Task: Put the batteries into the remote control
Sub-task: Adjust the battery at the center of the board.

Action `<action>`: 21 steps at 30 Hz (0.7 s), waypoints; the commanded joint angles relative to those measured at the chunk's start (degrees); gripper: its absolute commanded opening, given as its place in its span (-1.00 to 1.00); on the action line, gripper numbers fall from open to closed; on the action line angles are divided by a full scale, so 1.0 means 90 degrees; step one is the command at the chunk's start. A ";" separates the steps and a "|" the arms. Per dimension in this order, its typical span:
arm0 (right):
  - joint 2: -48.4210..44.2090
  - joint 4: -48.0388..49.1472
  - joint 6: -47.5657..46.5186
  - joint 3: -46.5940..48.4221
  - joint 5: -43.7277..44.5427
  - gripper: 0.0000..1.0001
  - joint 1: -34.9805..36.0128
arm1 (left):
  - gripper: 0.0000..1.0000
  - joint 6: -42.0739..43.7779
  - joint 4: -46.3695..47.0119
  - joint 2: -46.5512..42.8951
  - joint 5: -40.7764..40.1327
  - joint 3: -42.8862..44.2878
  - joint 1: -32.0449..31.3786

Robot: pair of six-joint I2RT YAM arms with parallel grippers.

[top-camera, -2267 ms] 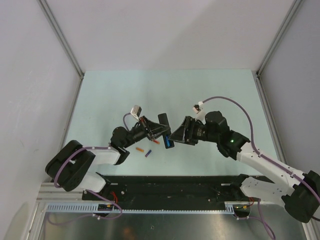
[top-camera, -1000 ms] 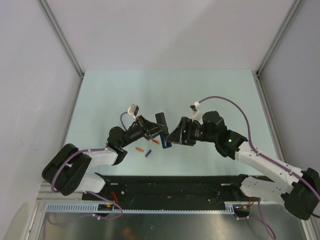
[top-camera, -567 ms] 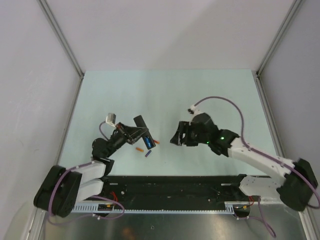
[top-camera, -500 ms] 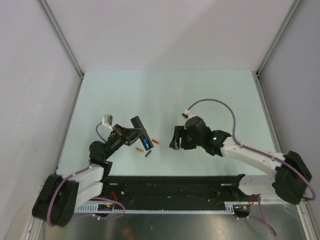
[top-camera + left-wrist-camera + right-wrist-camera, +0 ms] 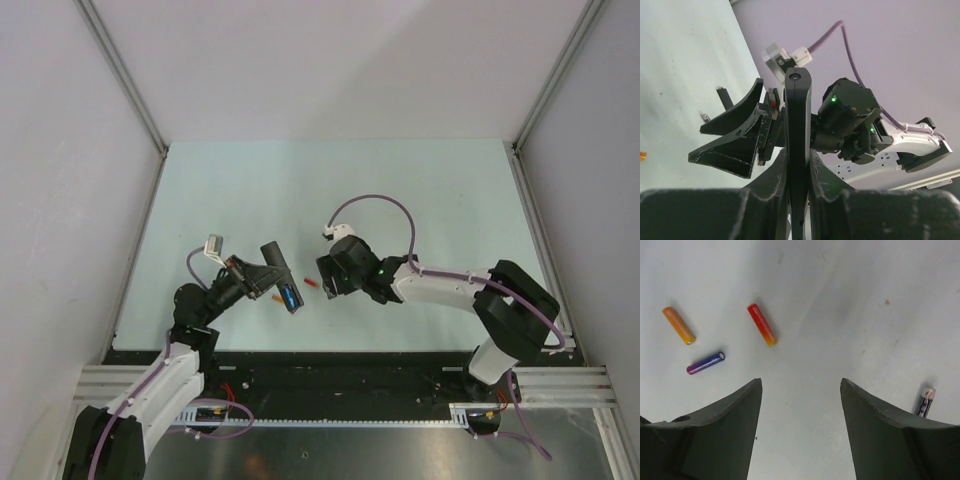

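left jaws stay clamped on the remote (image 5: 797, 125), raised off the surface (image 5: 420, 190) and drawn back left. right jaws, apart and empty, have left it and now hang over the red battery (image 5: 762, 324), with the orange battery (image 5: 679, 325) and purple battery (image 5: 705, 363) near: a next pickup looks due.

White-and-black arms (image 5: 440, 290), purple cables (image 5: 370, 198)

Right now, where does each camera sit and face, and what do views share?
Top external: above and behind the robot, looking down on the table; left pincer shut on the remote control, right pincer open.
Left wrist: looks along its fingers and the remote control toward the right arm.
Right wrist: looks down between its fingers at the red battery.
Shared: remote control, top and left wrist.
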 commanded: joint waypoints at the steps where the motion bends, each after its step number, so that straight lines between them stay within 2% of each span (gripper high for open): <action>1: 0.0072 0.1216 -0.0859 0.0286 0.0251 0.39 0.0138 | -1.00 0.0066 -0.0082 -0.0057 0.0195 0.0298 0.0036; 10: 0.1028 0.1473 -0.1533 0.0804 0.0134 0.32 0.0089 | -1.00 0.0056 -0.0179 0.0139 0.0244 0.0835 0.0046; 21: 0.1498 0.1377 -0.1553 0.0960 -0.0013 0.18 0.0274 | -1.00 0.0085 -0.0218 0.0158 0.0253 0.0894 0.0066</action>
